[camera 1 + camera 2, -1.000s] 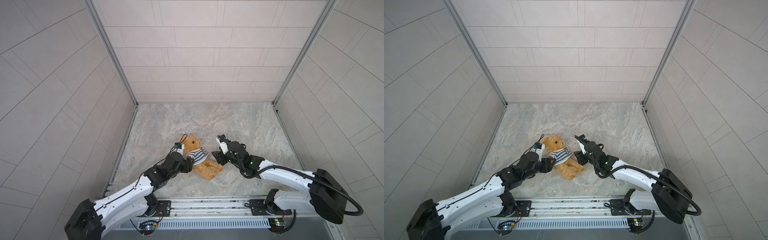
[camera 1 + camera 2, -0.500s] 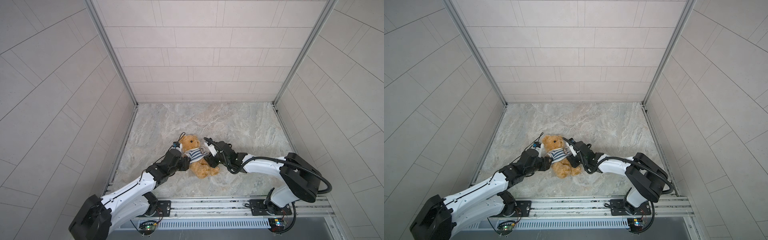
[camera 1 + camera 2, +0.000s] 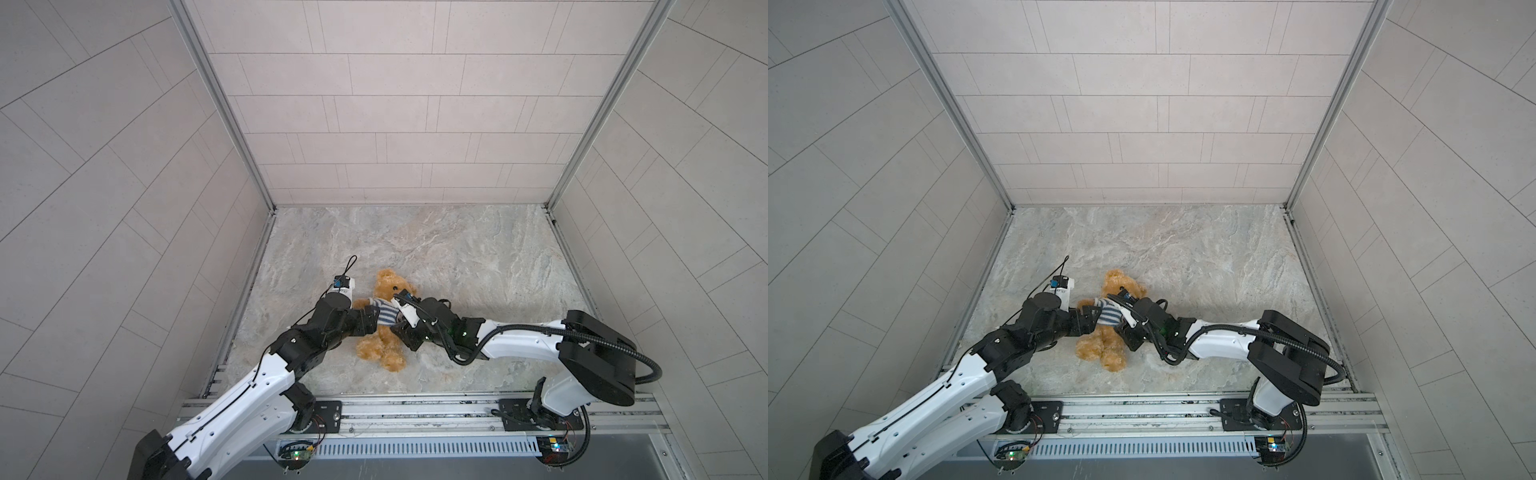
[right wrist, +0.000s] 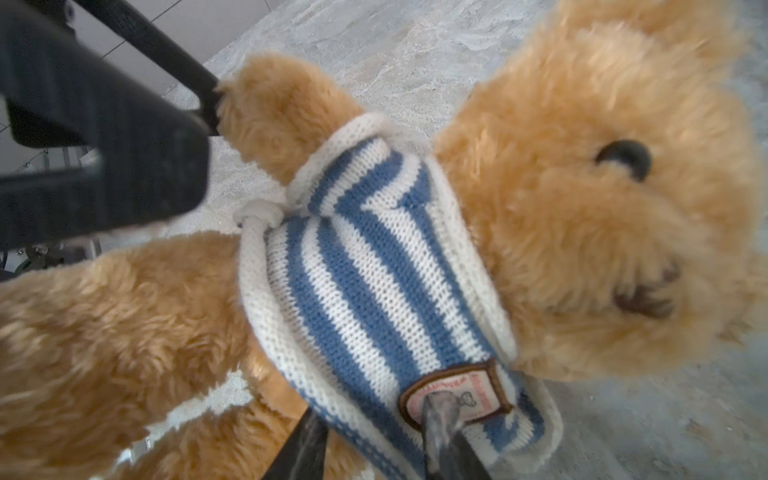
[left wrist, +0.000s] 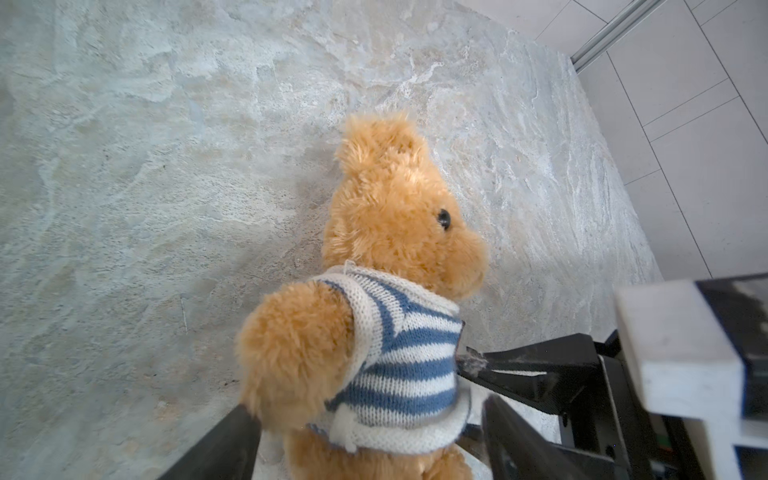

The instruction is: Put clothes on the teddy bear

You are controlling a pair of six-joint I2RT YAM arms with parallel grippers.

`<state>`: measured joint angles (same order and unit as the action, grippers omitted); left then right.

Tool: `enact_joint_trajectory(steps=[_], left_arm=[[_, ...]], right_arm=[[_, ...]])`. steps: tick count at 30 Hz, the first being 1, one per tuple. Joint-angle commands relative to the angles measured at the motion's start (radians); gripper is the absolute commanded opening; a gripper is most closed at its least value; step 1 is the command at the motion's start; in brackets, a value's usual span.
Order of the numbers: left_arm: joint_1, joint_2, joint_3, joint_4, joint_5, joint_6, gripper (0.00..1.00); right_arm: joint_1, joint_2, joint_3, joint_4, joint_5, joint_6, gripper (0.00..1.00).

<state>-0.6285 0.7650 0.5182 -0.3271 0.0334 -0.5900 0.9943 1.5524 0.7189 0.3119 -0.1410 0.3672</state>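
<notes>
The teddy bear (image 3: 384, 347) (image 3: 1105, 348) lies on its back on the marble floor, head toward the back wall. It wears a blue-and-white striped shirt (image 3: 386, 316) (image 5: 409, 361) (image 4: 374, 266) over its chest, with one arm through a sleeve. My left gripper (image 3: 367, 321) (image 5: 374, 451) is open, its fingers (image 5: 226, 449) on either side of the bear's torso and sleeved arm. My right gripper (image 3: 398, 328) (image 4: 370, 440) comes in from the other side. One of its fingers (image 4: 440, 419) lies on the shirt's badge (image 4: 478, 390). The other is under the hem, and the jaws are still apart.
Tiled walls enclose the marble floor (image 3: 478, 266) on three sides. A metal rail (image 3: 415, 409) with both arm bases runs along the front edge. Both arms lie low and meet at the bear.
My right gripper has moved left from beside the bear onto its shirt hem, and its jaws have narrowed. My left gripper has opened wider around the bear's side.
</notes>
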Motion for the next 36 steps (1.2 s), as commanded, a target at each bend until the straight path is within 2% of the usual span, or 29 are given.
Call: enact_joint_trajectory(steps=[1,6,11,15,23,30,36], left_arm=[[0.001,0.017,0.034,-0.072,0.002,0.038,0.78],[-0.015,0.051,0.06,-0.05,0.019,0.031,0.64],[-0.014,0.022,0.159,-0.127,0.017,0.074,0.66],[-0.027,0.078,0.204,-0.109,0.1,0.075,0.66],[-0.123,0.228,0.177,0.022,0.103,0.019,0.62],[-0.111,0.274,0.108,0.039,0.047,0.014,0.58],[-0.072,0.278,0.047,0.07,0.055,0.015,0.57]], right_arm=[[0.007,0.003,-0.002,0.067,0.011,0.03,0.39],[0.007,0.005,-0.028,0.134,-0.006,0.066,0.37],[0.006,-0.004,-0.061,0.185,-0.018,0.103,0.35],[-0.008,-0.053,-0.121,0.205,0.002,0.118,0.34],[-0.079,-0.166,-0.24,0.167,0.037,0.122,0.35],[-0.1,-0.185,-0.264,0.136,0.065,0.101,0.35],[-0.102,-0.175,-0.267,0.141,0.07,0.101,0.35]])
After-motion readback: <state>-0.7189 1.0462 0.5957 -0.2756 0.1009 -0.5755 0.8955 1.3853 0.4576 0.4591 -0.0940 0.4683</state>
